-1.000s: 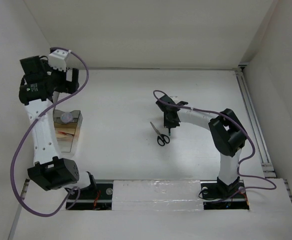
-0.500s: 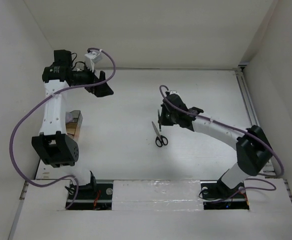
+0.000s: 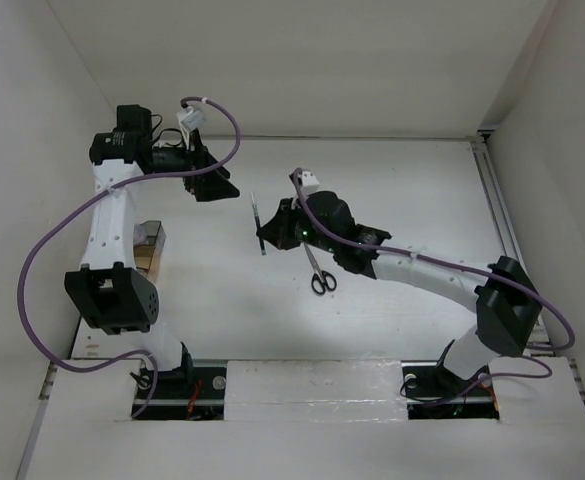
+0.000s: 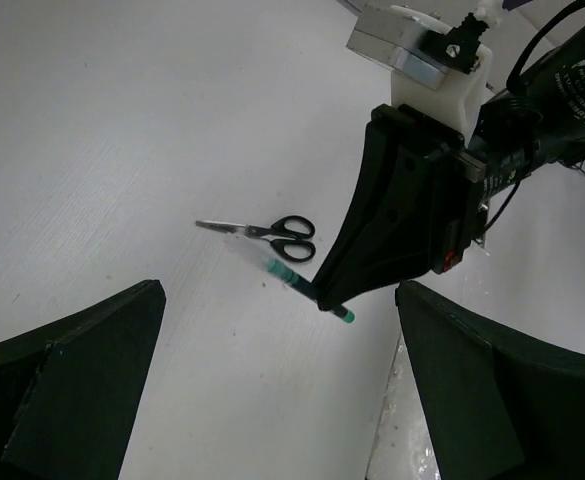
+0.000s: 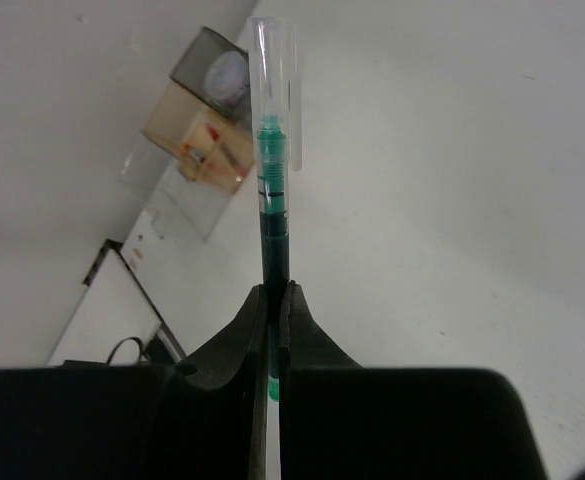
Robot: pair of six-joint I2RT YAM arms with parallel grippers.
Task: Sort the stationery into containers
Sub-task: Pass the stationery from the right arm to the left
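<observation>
Counter (image 3: pixel 402 180), plain and white, carries everything, and both arms reach over it. The left arm (image 3: pixel 107 225) stands tall at the left side. The left gripper (image 3: pixel 218 186) is raised, with its fingers (image 4: pixel 82 380) spread wide and nothing between them. The right arm (image 3: pixel 432 268) stretches leftward across the middle. The right gripper (image 5: pixel 273 296) has its fingers pinched tight on a green pen (image 5: pixel 273 190), which points away from the wrist with its clear cap at the far end. In the right wrist view, three boxes stand in a row at the counter's left edge: a grey translucent box (image 5: pixel 200 62), a tan box (image 5: pixel 177 125) holding thin red items, and a clear box (image 5: pixel 167 195). The black-handled scissors (image 3: pixel 318 270) lie flat on the counter with blades closed, near the right gripper and well apart from the boxes. A small pale roll (image 5: pixel 228 73) sits inside the grey translucent box.
</observation>
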